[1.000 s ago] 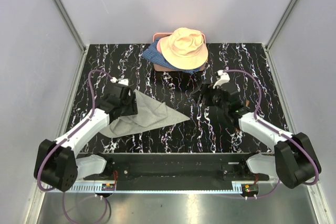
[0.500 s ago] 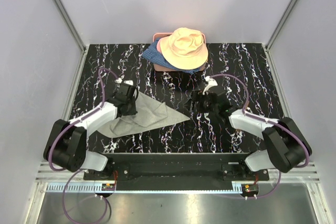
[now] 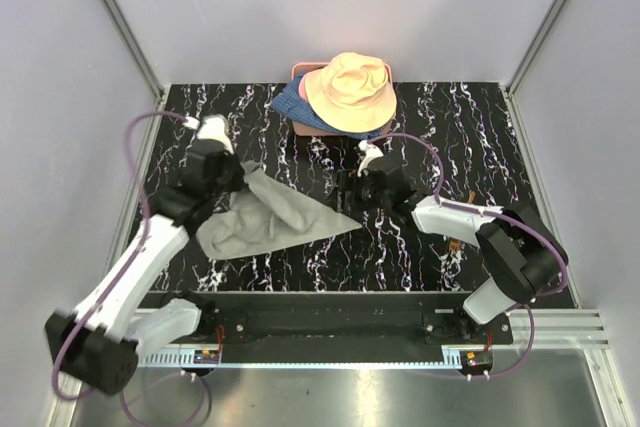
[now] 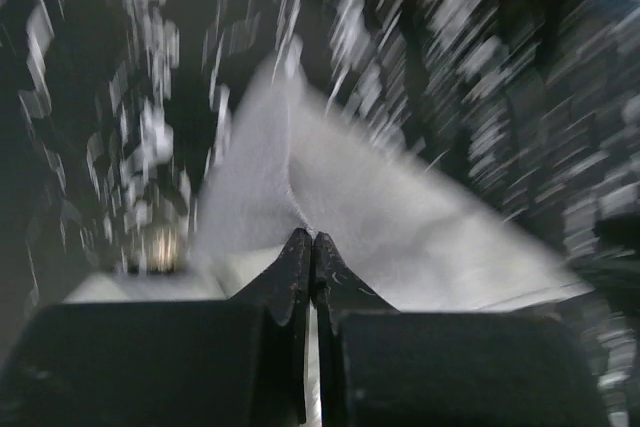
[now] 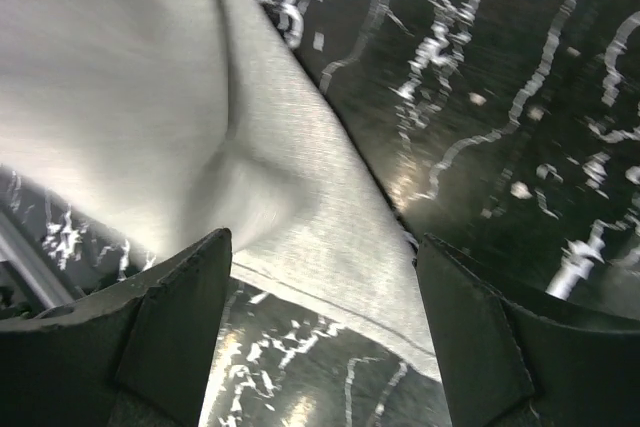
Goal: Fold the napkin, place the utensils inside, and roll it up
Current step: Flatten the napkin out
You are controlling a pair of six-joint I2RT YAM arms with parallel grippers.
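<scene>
Top external view, item 1: napkin (image 3: pixel 285 215), grey cloth folded to a rough triangle on the black marbled tabletop (image 3: pixel 460 122). Its long point aims at the right arm. Its far-left corner is drawn up off the surface toward the left arm.

Item 2: left jaws, at the napkin's raised far-left corner. In the left wrist view the two fingertips (image 4: pixel 297 250) are pressed together with a ridge of cloth running up into them, so they are pinched on the napkin. That view is motion-blurred, and the depth of the bite cannot be judged.

Item 3: left arm (image 3: pixel 140 262), stretched from the near-left base diagonally up to the napkin's far-left corner, with the wrist tipped toward the cloth.

Item 4: right jaws, spread wide over the napkin's pointed end. In the right wrist view one finger (image 5: pixel 175 332) sits over the cloth, the other beyond its hemmed edge over bare tabletop. Neither is seen touching the napkin.

Item 5: right arm (image 3: pixel 450 217), elbow bent on the side away from the napkin, forearm reaching in low toward the napkin's point.

Item 6: peach hat (image 3: pixel 350 90) on blue fabric (image 3: pixel 288 105), beyond the napkin, well apart from it.
</scene>
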